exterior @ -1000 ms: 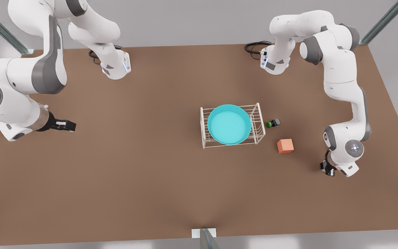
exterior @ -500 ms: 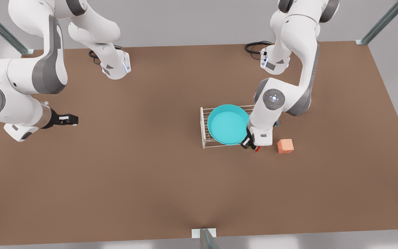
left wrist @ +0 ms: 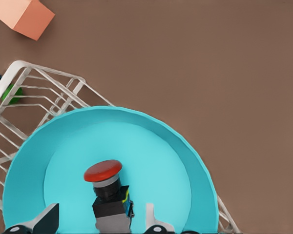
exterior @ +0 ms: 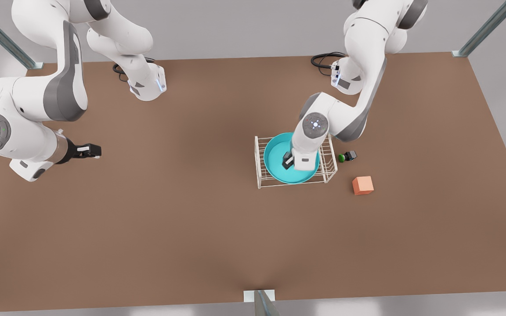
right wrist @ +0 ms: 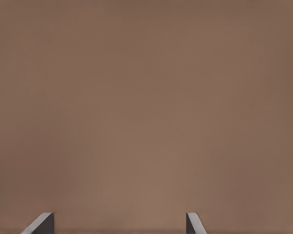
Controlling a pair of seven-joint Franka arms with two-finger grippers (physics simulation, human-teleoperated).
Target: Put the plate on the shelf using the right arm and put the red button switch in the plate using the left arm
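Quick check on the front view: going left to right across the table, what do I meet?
Right end effector → white wire shelf carrying the turquoise round plate → green-capped black switch → orange cube.

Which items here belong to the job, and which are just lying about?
Job: plate on the shelf; red button switch over the plate between the open left gripper fingers; right gripper, open, waiting.
Lying about: green button switch, orange cube, both on the table.
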